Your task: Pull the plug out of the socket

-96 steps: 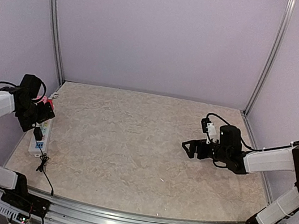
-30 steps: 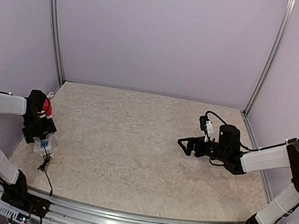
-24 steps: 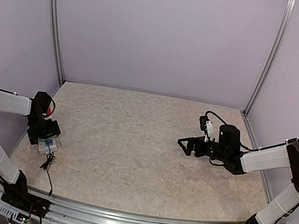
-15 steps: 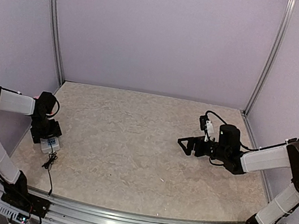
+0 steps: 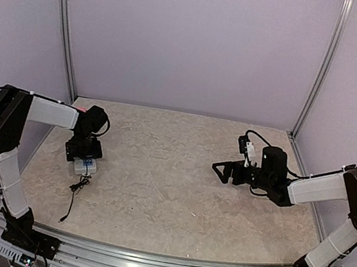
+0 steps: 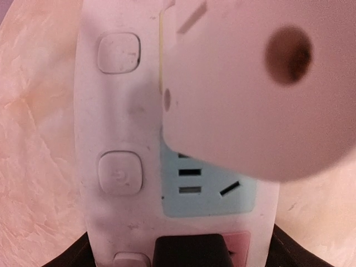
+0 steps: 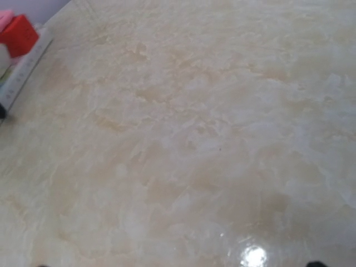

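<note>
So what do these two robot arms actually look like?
The left arm and right arm match: smooth white tube sections linked by chunky black joints. The left gripper and right gripper are black, two-fingered. Thin black cables loop alongside both.

no words or numbers legible; just a faint power symbol on a white button (image 6: 119, 173) of the socket (image 6: 89, 83), left of centre.
</note>
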